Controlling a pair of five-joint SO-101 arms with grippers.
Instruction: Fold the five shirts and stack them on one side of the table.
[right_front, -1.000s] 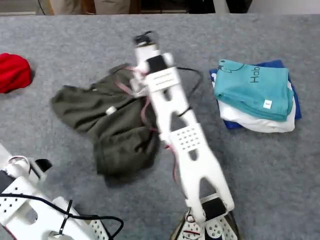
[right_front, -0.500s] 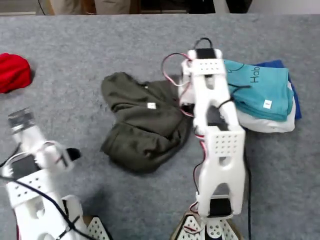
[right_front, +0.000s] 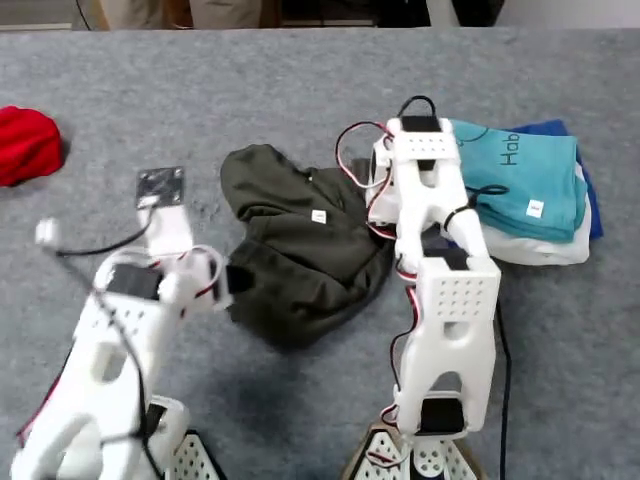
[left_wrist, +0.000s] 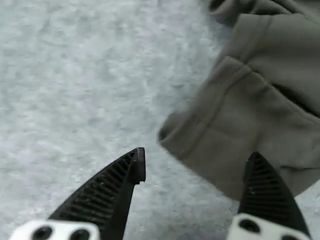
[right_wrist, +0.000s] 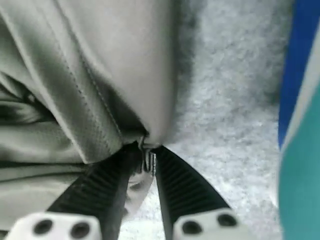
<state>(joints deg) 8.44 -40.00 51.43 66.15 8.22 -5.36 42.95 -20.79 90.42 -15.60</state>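
A crumpled olive shirt (right_front: 300, 250) lies mid-table. My right gripper (right_wrist: 148, 150) is shut on a fold of the olive shirt (right_wrist: 115, 75) at its edge nearest the stack, beside the right arm (right_front: 430, 200). My left gripper (left_wrist: 197, 165) is open, low over the mat, with the hem of the olive shirt (left_wrist: 240, 115) just ahead of its fingers. In the high view the left gripper (right_front: 235, 282) sits at the shirt's near-left edge. A folded stack, teal shirt (right_front: 515, 175) over white and blue ones, lies at the right. A red shirt (right_front: 25, 145) is bunched at the far left.
Grey felt (right_front: 150, 110) covers the table. The stack's blue edge (right_wrist: 305, 60) and teal edge (right_wrist: 300, 190) lie close beside my right gripper. Open mat stretches between the red shirt and the olive one. The arm bases stand at the near edge.
My right arm has dragged the olive shirt to the right, toward the stack. My left arm has swung up from the near-left corner to the shirt's left edge.
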